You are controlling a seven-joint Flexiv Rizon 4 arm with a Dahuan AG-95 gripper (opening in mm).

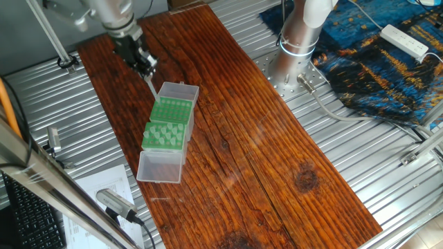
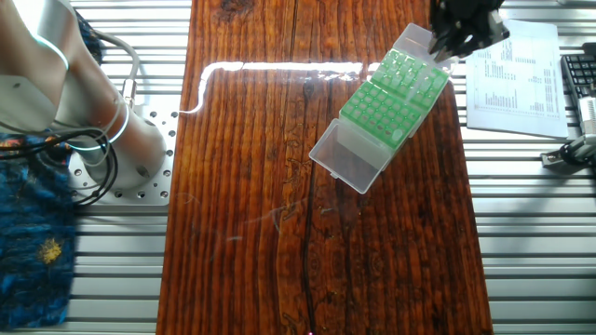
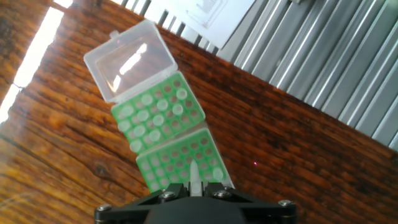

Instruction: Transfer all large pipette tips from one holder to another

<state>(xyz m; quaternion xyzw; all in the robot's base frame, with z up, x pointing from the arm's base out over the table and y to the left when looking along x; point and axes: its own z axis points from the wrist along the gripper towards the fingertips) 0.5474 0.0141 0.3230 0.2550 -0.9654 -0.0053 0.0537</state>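
Gripping one pale tip (image 3: 194, 176) between its closed fingers, the gripper (image 1: 147, 72) hangs over the far end of the two green racks on the wooden board (image 1: 277, 152). In the hand view the held tip points down from between the black finger pads toward the near rack (image 3: 184, 163), the one directly under the hand, whose holes look mostly open apart from a couple of pale caps at its edge. The large pipette tips (image 3: 152, 118) stand in the other rack (image 3: 158, 112), just beyond, as rows of pale round tops filling much of its grid; the two racks sit end to end, touching or nearly so. A clear hinged lid (image 3: 130, 59) lies flat open at the outer end of the fuller rack. From one fixed view a second clear lid (image 1: 178, 93) lies open beside the gripper at the other end of the pair — the held tip shows there as a thin pale sliver slanting down from the fingers toward the green surface. Whether the tip's end already sits in a hole I cannot tell. A printed sheet of paper (image 2: 517, 79) lies on the ribbed metal table (image 2: 531, 242) beside the board, near the gripper.
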